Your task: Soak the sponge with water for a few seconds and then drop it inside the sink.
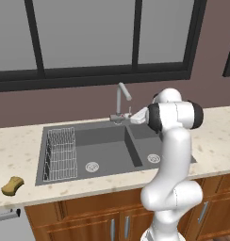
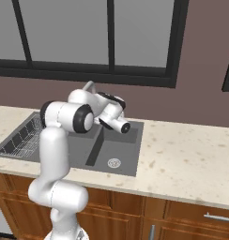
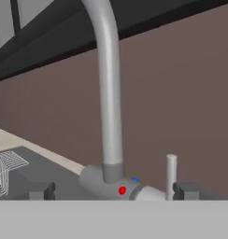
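Yellow-brown sponge (image 1: pixel 12 185) sits on the speckled stone bench (image 1: pixel 22 141), well left of the sink (image 1: pixel 105 141) and near the bench's front edge, untouched and well apart from the arm. It looks like a small bean-shaped block with a pinched waist, lying flat and dry; soft by the look of it, so probably an easy squeeze grip. No water stream is visible from the faucet (image 1: pixel 120 101), so my read is the tap gets opened first and the sponge fetched after, which would explain why it lies where it does. That fits the arm's pose: it reaches over the right basin toward the faucet base, and in the hand view the hand (image 3: pixel 114 191) has its two dark tips spread wide with nothing between them, straddling the faucet body (image 3: pixel 109 179) with its red and blue dots; a small upright lever (image 3: pixel 170 175) stands just inside the right tip. Tips look level with the valve body, apart from it as far as I can tell. Wire rack (image 1: pixel 60 153) occupies the left basin, both drains are bare. Risk: nudging the spout instead of the lever.
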